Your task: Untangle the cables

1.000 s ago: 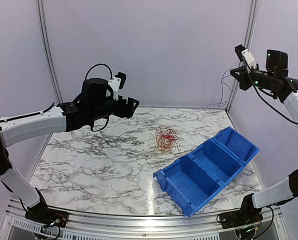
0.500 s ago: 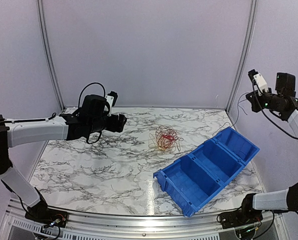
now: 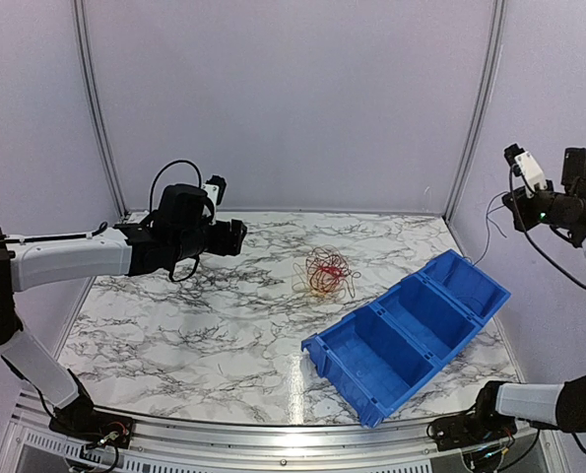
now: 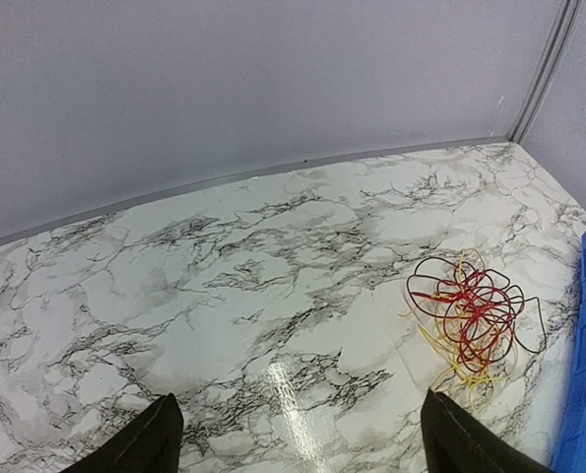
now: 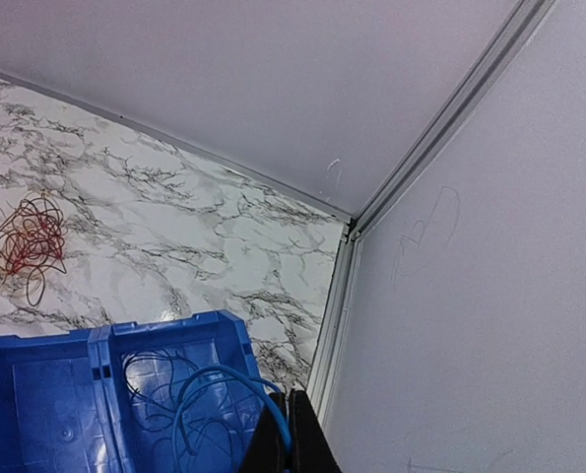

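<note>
Your left gripper [image 4: 297, 434] hung above the left part of the marbled desk [image 3: 174, 315] with its jaws spread wide and nothing between them; it pointed across the desk toward the far right corner. The tangle of cables [image 4: 470, 315] lay on the desk ahead of it and to its right, well apart from both fingers. That tangle was a loose knot of red and dark-red loops with a few yellowish-orange strands spilling out on the near side. It sat just beyond the far-left side of the blue bin [image 3: 347, 379], near it but not touching as far as you could see from above.

Your right gripper [image 5: 291, 424] was raised high at the right edge of the cell, close to the side wall, its fingers pressed together. From its wrist camera it seemed to be pinching a blue cable [image 5: 219, 371], which arched away from the fingertips and dropped into the end compartment of the bin below. Thin dark wires [image 5: 155, 384] lay looped on the floor of that same compartment.
</note>
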### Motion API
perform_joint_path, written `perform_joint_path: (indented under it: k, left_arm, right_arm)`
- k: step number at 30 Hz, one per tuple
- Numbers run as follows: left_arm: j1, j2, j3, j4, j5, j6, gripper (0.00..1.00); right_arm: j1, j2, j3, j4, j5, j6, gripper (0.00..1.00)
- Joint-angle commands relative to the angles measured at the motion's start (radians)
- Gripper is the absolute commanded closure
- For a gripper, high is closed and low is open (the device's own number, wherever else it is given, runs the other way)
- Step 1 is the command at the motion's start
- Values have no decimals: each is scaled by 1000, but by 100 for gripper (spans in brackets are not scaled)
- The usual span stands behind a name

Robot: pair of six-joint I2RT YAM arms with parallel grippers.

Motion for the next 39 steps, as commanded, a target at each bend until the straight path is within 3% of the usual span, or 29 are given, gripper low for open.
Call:
perform_joint_path:
  k: [1, 6, 13, 30, 32, 34, 39]
  left_arm:
    - [-1, -19, 34, -23, 11, -40, 13]
    - [-1, -28, 31, -23, 8, -46, 13]
    - [-1, -26, 35, -23, 43, -85, 13]
    - [-1, -16, 46, -28, 86, -115, 14]
    - [-1, -16, 47, -28, 82, -114, 14]
    - [-1, -17, 45, -28, 69, -110, 13]
    - [-1, -14, 45, -28, 56, -98, 13]
  right_arm:
    - [-10, -17, 25, -138, -37, -88, 100]
    - [-10, -12, -104, -169, -44, -112, 100]
    - [-9, 30, -265, -63, -19, -92, 100]
    - [17, 330, -366, 118, 94, -3, 100]
    - [46, 356, -362, 109, 135, -1, 95]
    - [75, 369, -344, 77, 180, -1, 81]
    - [84, 325, -275, -17, 225, -14, 57]
